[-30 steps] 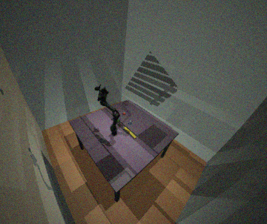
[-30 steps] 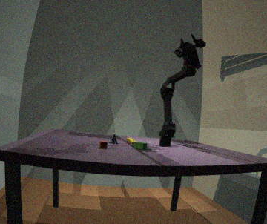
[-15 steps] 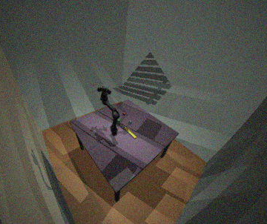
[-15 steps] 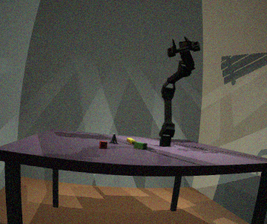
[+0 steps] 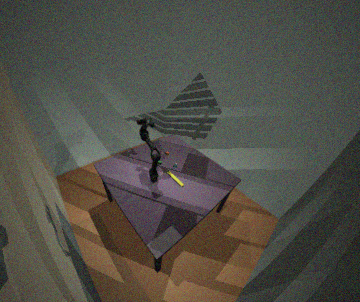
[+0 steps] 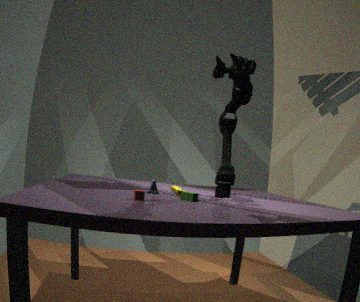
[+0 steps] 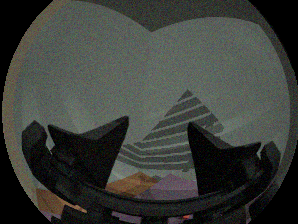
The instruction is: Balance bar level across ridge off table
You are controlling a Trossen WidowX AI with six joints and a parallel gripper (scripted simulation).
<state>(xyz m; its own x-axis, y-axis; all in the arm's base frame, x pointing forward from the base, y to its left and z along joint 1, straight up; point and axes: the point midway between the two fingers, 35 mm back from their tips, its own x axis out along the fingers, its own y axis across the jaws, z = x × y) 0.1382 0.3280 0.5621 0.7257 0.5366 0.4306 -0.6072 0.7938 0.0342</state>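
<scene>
The bar, a long yellow piece (image 5: 176,179) (image 6: 176,190), lies on the table beside the arm's base. Its near end is partly behind a green block in the exterior view. The ridge looks like a small dark wedge (image 6: 153,188), standing apart from the bar with nothing on it; in the top view it is too small to make out surely. My gripper (image 6: 225,58) (image 7: 158,123) is open and empty, raised high above the table and far from the bar and the ridge. The wrist view shows neither of them.
A green block (image 6: 189,196) (image 5: 159,162) lies near the bar and the arm's base. A small orange-red cube (image 6: 139,195) (image 5: 167,153) sits nearer the table's edge. The purple table (image 5: 134,205) (image 6: 99,205) has dark shadow patches.
</scene>
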